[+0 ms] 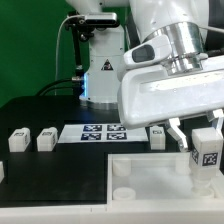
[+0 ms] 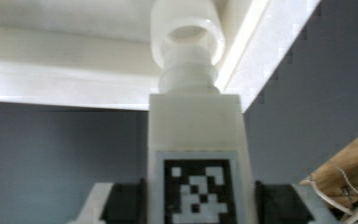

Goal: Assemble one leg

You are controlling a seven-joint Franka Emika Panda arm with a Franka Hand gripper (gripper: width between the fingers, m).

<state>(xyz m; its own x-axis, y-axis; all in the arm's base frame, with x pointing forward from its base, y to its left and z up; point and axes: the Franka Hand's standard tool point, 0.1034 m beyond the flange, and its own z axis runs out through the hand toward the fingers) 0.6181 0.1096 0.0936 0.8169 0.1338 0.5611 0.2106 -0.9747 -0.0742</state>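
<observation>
So far, only partly done. Lifted clear of the table and clamped between the closed jaws of the gripper [image 1: 203, 134]: the leg [image 1: 206, 156]. Stands upright at the exterior view's right, at the near corner of the large white tray-like part [image 1: 150, 186]. Impossible to tell whether seated yet, or whether touching that part or hovering just above it. Left to do, by my judgement: bringing the lower end exactly into the corner socket and pressing or turning it fully in, if still needed, then opening the jaws and pulling away. Done, as far as visible: the picking up.

Looks like a small white block, longer than wide, with a black-and-white square tag on the face toward the exterior camera. In the wrist view, seems a tall white post, with the tag close to the jaws and a narrower rounded end pointing away toward the white part. Shows no damage, as far as possible to see in such blur.

Further out, four other legs [image 1: 46, 140] of the same kind, lying loose on the black table [image 1: 60, 175]: three at the exterior view's left, one just beside the marker board [image 1: 100, 132]. Also two round sockets [image 1: 122, 172] on the white part's left side, both without a leg.
</observation>
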